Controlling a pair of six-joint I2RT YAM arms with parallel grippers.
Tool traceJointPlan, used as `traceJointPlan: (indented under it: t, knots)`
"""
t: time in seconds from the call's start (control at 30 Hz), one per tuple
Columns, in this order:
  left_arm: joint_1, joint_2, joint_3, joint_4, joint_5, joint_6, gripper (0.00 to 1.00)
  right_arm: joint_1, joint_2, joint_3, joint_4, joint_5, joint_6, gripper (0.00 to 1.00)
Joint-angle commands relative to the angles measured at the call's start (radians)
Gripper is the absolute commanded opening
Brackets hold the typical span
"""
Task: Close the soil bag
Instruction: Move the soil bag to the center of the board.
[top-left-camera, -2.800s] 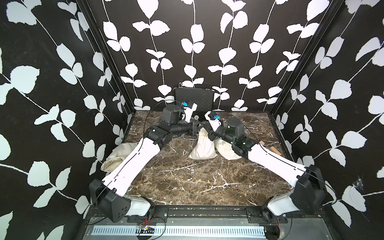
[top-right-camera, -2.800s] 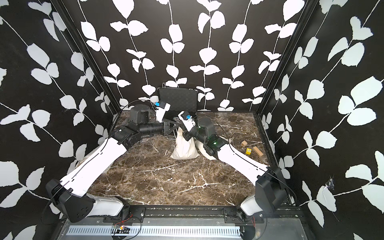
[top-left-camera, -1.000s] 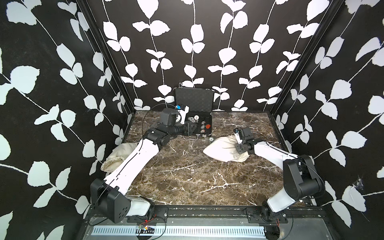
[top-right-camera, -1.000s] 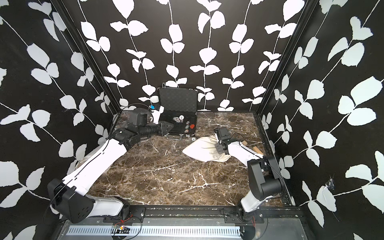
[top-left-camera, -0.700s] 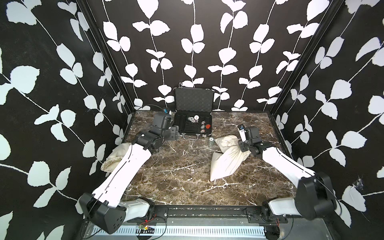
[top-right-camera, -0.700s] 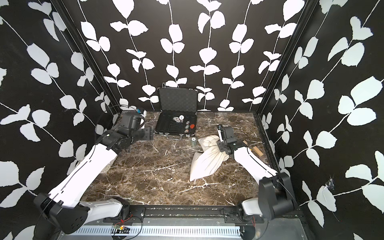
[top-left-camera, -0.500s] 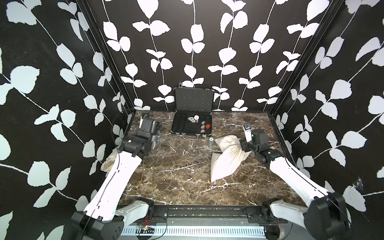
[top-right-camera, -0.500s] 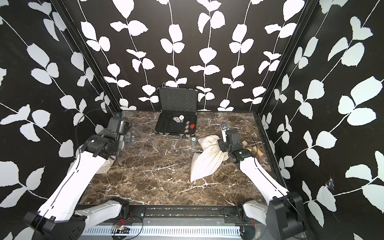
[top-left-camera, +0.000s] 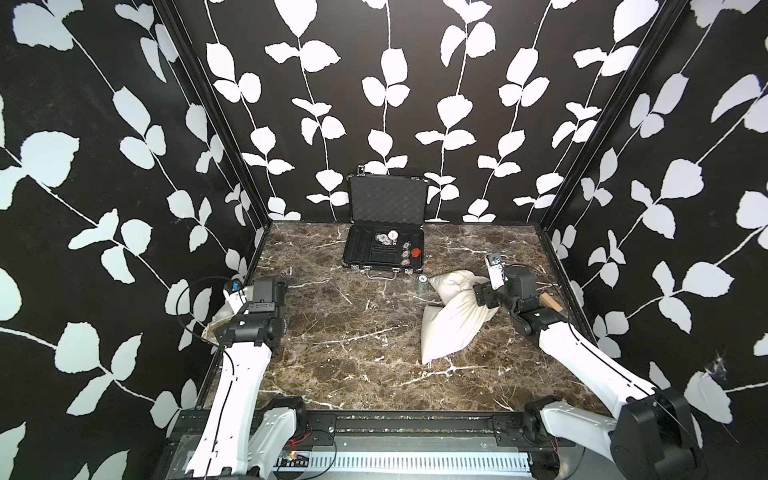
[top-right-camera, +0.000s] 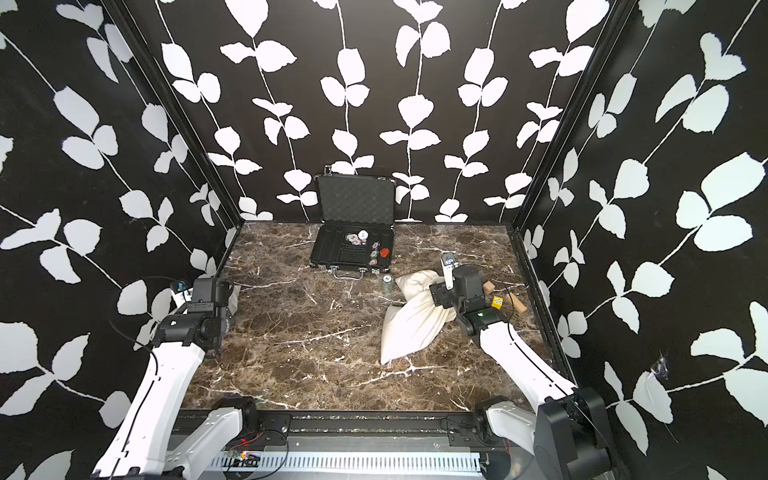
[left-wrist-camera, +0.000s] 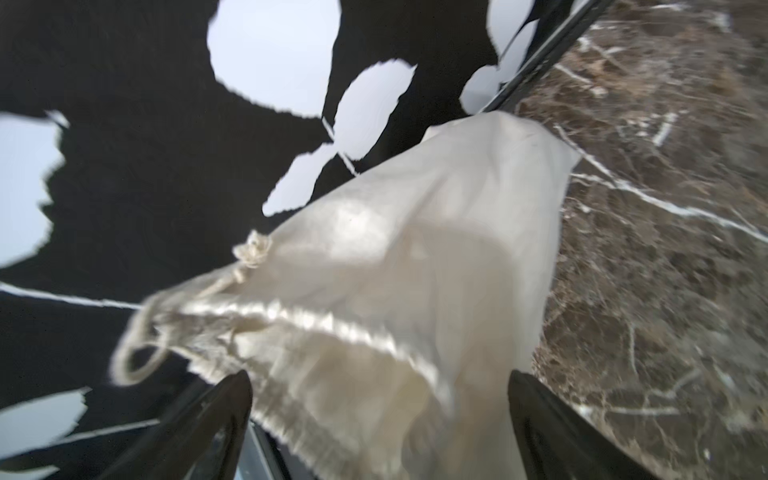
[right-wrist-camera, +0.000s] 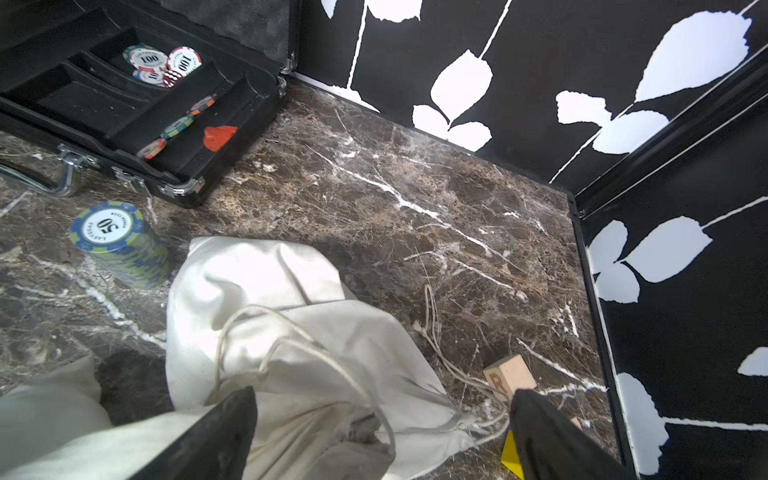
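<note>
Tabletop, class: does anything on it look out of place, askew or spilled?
The soil bag lies tipped on its side, its drawstring trailing loose across the table. A second cloth bag slumps at the table's left edge.

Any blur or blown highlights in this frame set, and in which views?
Left wrist view: motion-blurred, the cloth bag and marble table smeared. Right wrist view: sharp, chip stack lettering legible, soil bag partly overexposed. Both top views: sharp, evenly lit.

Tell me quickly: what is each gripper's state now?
Left gripper: open, gripping nothing; a second cloth bag lies before it.
Right gripper: open above the soil bag, not gripping it.
</note>
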Motion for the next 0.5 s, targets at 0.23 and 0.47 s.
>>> traceJointPlan:
  t: [0.23, 0.47]
  knots:
    - [0.113, 0.151, -0.098, 0.372, 0.296, -0.096, 0.35, -0.001, -0.029, -0.021, 0.012, -0.032, -0.015, 0.98]
    - [0.107, 0.090, -0.080, 0.421, 0.624, -0.009, 0.00, -0.001, -0.077, -0.021, -0.005, -0.058, -0.011, 0.97]
